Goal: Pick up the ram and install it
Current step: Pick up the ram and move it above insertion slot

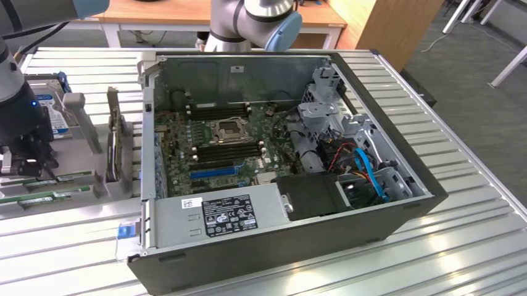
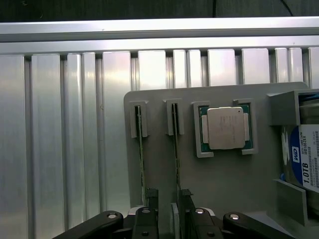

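Gripping: nothing. The gripper (image 2: 168,206) hangs with its jaws only a little apart, and no stick is clamped between them.
Ram: the ram (image 2: 176,154) stands on edge in its slot of the grey tray (image 2: 234,199), with a second stick (image 2: 141,154) in the slot just beside it. Both run in under the fingertips (image 2: 152,199), and I cannot tell which of the two the jaws are lined up on.
Tray position: in the exterior view, at about nine o'clock from the open computer case (image 1: 288,246), on the slatted table (image 1: 461,246).
Other tray parts: the processor (image 2: 225,128) and the hard drive (image 2: 306,159) rest in their own pockets.
Memory slots: the black memory slots (image 1: 221,150) on the motherboard (image 1: 181,166), at twelve and six o'clock of the processor socket (image 1: 226,129), look unfilled.
Done: by my judgement, only the approach; the gripper is low over the sticks.
Left: the whole pick and the whole install; the ram is not yet grasped, lifted, carried or seated.
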`<control>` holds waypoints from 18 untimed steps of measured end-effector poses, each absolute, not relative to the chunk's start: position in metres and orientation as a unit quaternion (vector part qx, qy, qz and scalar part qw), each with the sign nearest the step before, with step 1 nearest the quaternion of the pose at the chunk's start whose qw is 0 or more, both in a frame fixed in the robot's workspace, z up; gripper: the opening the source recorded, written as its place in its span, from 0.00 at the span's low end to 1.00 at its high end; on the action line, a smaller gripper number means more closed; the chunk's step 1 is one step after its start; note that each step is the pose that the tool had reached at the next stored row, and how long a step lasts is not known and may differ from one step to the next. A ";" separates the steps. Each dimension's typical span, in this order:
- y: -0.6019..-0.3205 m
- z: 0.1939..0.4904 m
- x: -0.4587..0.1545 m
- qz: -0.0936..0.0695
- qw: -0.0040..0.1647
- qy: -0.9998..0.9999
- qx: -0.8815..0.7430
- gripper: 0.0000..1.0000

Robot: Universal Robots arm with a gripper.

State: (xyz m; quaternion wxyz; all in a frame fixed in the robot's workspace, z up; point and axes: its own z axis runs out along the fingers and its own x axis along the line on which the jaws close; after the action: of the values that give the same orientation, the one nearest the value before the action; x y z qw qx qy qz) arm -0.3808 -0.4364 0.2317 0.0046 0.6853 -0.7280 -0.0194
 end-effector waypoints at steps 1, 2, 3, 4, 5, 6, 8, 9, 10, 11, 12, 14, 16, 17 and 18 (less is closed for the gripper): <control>-0.437 0.232 -0.381 -0.019 0.005 -0.728 0.685 0.31; -0.437 0.232 -0.381 -0.019 0.005 -0.728 0.685 0.31; -0.438 0.232 -0.381 -0.019 0.005 -0.728 0.685 0.31; -0.439 0.232 -0.381 -0.019 0.005 -0.728 0.685 0.31; -0.440 0.232 -0.381 -0.019 0.005 -0.728 0.685 0.31; -0.440 0.232 -0.381 -0.019 0.005 -0.728 0.685 0.31; -0.442 0.232 -0.381 -0.019 0.005 -0.728 0.685 0.31; -0.443 0.232 -0.381 -0.019 0.005 -0.728 0.685 0.31; -0.445 0.232 -0.381 -0.019 0.005 -0.728 0.685 0.31; -0.446 0.232 -0.381 -0.019 0.005 -0.728 0.685 0.31; -0.447 0.232 -0.381 -0.019 0.005 -0.728 0.685 0.31; -0.449 0.232 -0.381 -0.019 0.005 -0.728 0.685 0.31; -0.450 0.232 -0.381 -0.019 0.005 -0.728 0.685 0.31; -0.451 0.232 -0.381 -0.019 0.005 -0.728 0.685 0.31; -0.452 0.232 -0.381 -0.019 0.005 -0.728 0.685 0.31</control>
State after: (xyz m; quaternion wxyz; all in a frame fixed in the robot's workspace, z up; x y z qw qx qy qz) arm -0.3807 -0.4518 0.2318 0.0047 0.6854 -0.7279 -0.0194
